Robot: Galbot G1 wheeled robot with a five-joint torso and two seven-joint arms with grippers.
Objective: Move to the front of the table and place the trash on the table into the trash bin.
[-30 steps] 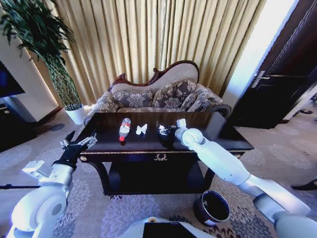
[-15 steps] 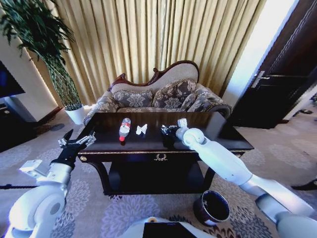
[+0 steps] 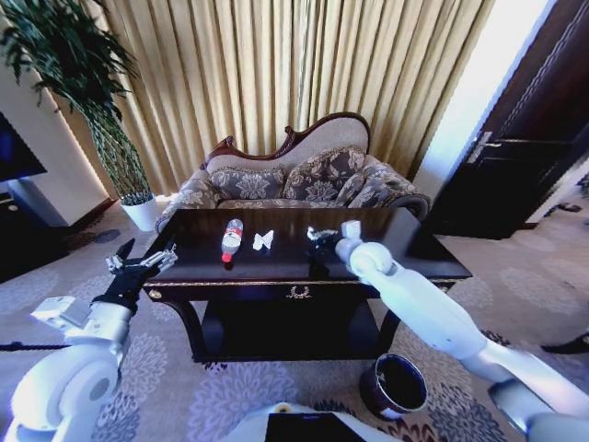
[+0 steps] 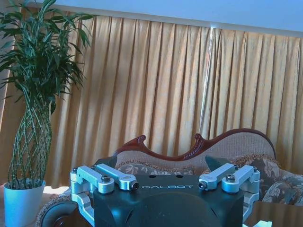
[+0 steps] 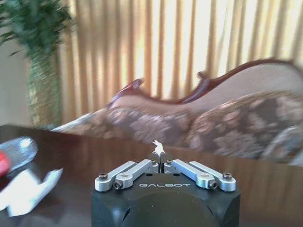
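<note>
Head high; wrists toward sofa [image 3: 294, 175]

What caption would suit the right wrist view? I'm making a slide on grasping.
Right gripper pinching a white paper scrap above the dark table, bottle nearby.

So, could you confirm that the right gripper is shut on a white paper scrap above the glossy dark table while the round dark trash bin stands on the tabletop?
Not quite: the round dark trash bin stands on the carpet beside the glossy dark table, as the head view shows. The right gripper is indeed shut on a white paper scrap.
</note>
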